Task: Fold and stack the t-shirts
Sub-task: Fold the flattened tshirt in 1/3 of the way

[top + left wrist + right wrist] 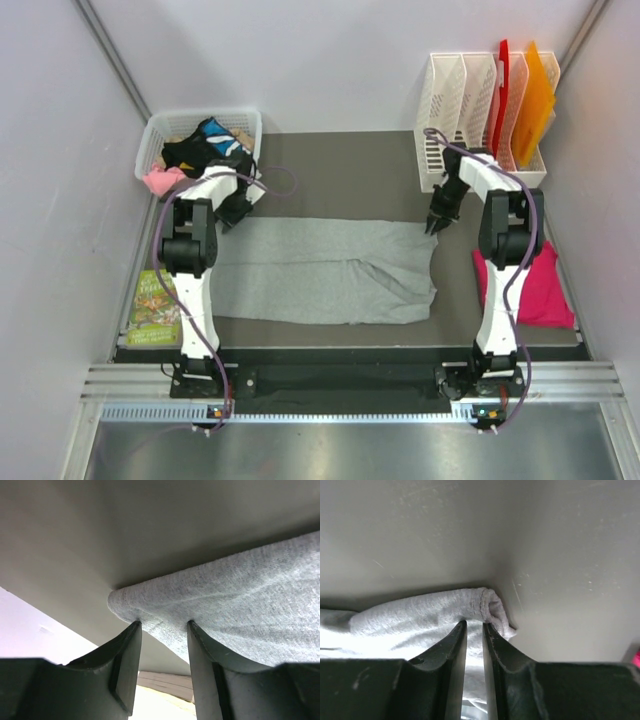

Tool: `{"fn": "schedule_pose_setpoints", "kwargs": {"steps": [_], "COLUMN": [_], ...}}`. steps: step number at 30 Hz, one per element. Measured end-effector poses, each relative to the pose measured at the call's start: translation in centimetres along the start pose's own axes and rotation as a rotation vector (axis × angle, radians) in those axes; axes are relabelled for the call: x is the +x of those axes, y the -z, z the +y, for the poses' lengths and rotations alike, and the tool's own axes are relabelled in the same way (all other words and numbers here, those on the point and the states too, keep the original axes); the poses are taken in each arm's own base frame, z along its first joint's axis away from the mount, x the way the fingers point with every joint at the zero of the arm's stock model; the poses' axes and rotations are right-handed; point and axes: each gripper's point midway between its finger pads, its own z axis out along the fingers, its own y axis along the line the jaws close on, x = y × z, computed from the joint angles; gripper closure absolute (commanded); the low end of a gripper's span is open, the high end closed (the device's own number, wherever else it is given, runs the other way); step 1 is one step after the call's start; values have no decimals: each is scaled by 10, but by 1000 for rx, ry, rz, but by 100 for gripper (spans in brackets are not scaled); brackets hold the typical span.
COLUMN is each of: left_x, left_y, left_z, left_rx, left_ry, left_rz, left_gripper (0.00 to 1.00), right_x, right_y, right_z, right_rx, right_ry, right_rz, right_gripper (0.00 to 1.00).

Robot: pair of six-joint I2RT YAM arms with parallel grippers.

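Note:
The light heather-grey t-shirt (320,270) lies spread flat across the middle of the dark mat. My left gripper (232,215) is at its far left corner; in the left wrist view the gripper (164,625) is open, tips against the grey cloth corner (225,605). My right gripper (436,222) is at the far right corner; in the right wrist view it (475,624) is nearly shut on the rolled grey hem (420,615). The magenta-pink t-shirt (535,285) lies folded at the right, behind my right arm.
A white basket (205,113) of mixed clothes stands at the back left. A white file rack (455,100) with a red folder (503,80) and an orange folder (535,100) stands at the back right. A green book (155,305) lies at the left edge.

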Motion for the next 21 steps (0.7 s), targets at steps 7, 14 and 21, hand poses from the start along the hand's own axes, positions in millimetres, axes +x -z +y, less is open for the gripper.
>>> {"fn": "schedule_pose_setpoints", "kwargs": {"steps": [7, 14, 21], "left_x": [-4, 7, 50], "left_y": [10, 107, 150], "left_z": [-4, -13, -47], "left_rx": [2, -9, 20], "left_ry": [25, 52, 36], "left_rz": [-59, -280, -382], "left_gripper": [47, 38, 40], "right_x": [2, 57, 165], "right_y": [14, 116, 80], "right_z": [5, 101, 91], "right_rx": [37, -104, -91], "right_ry": [86, 444, 665], "right_rz": [-80, -452, -375], "right_gripper": [70, 66, 67]}}
